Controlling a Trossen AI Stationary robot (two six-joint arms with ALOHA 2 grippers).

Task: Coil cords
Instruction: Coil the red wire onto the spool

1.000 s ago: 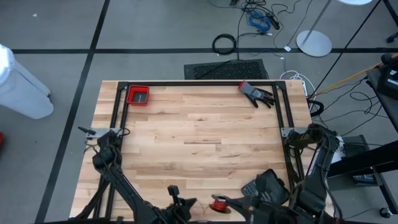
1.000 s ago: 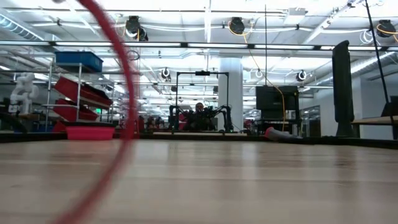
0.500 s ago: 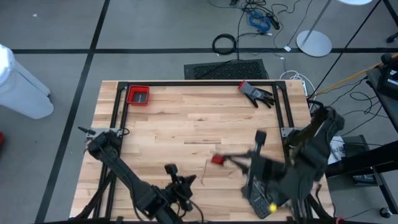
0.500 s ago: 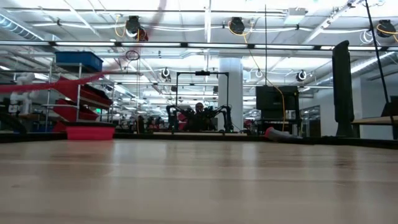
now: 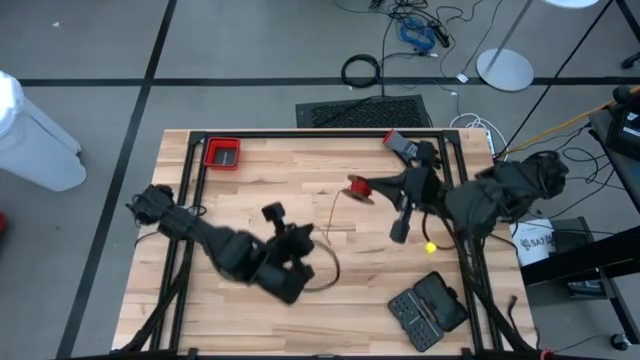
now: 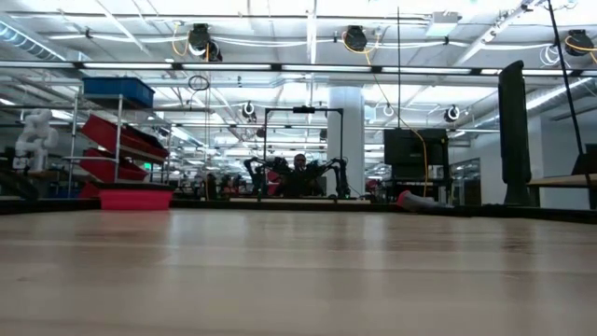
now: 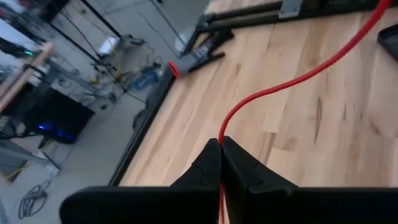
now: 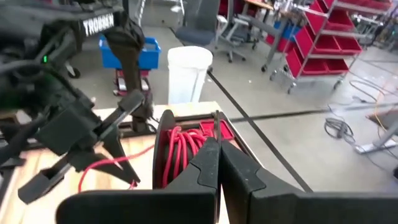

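We see the wooden desk (image 5: 300, 200) from above, both arms reaching over its middle. The black tool case (image 5: 428, 308) lies at about five o'clock, the red bin (image 5: 222, 154) at eleven and a glove (image 5: 408, 149) at one. The right gripper (image 5: 368, 187) has its jaws pressed together on the spool of red cord (image 5: 357, 188) near the centre, toward one o'clock. The left gripper (image 7: 221, 144) pinches the cord's loose run at about seven o'clock from the spool.

An overhead camera looked straight down on the wooden table (image 5: 300, 200). A low one looked level across it. Each wrist camera sat close behind its arm's fingers, over that tabletop.
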